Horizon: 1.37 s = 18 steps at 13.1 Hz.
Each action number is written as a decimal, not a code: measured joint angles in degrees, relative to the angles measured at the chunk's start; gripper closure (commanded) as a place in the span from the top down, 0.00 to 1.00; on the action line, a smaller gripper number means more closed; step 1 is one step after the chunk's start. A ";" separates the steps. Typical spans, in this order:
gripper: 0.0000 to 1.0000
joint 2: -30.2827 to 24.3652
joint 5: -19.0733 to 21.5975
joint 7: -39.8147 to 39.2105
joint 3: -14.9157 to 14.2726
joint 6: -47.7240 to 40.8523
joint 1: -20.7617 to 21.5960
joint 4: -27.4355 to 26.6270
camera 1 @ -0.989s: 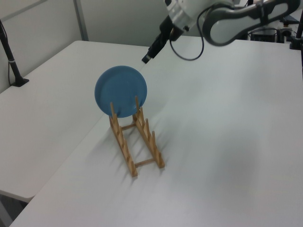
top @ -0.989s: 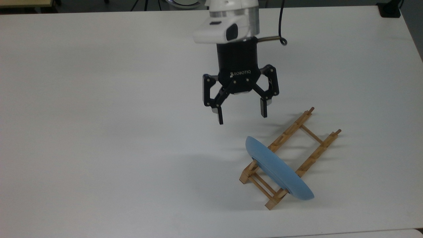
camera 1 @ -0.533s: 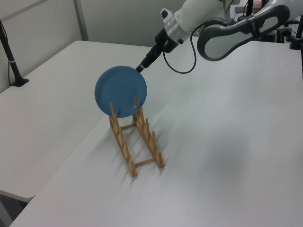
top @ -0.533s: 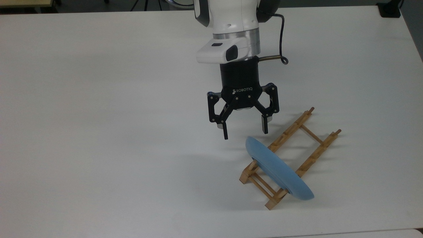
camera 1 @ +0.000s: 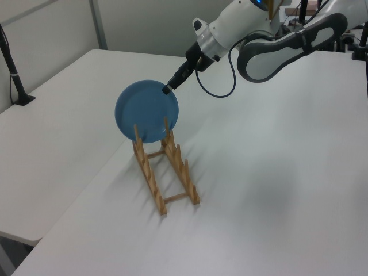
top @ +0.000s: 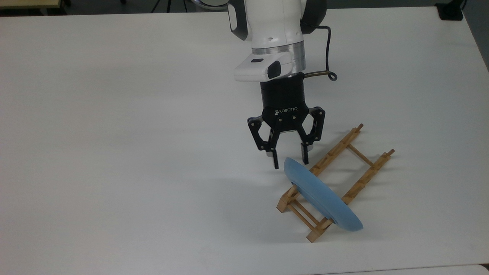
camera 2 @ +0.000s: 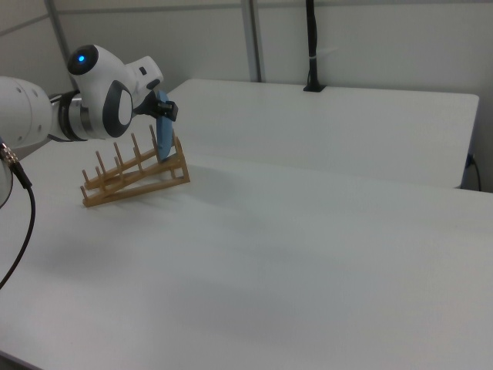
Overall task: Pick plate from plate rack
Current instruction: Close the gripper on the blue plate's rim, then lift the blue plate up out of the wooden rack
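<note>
Nearest in the top view, the plate (top: 323, 196) stands on edge in the end slot of the rack (top: 336, 181), pegs propping it, top rim free to grab. Just beyond, the gripper (top: 291, 160) hangs w/ jaws apart, straddling that rim, prob. lining up a pinch; nothing held yet.

A white counter (top: 114, 114) fills the frame; pale wall panels (camera 2: 370, 38) behind, a black post (camera 2: 311, 46) at its far edge.
</note>
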 measured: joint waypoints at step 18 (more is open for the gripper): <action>0.00 -1.02 -1.15 1.69 -0.11 1.70 -0.24 1.72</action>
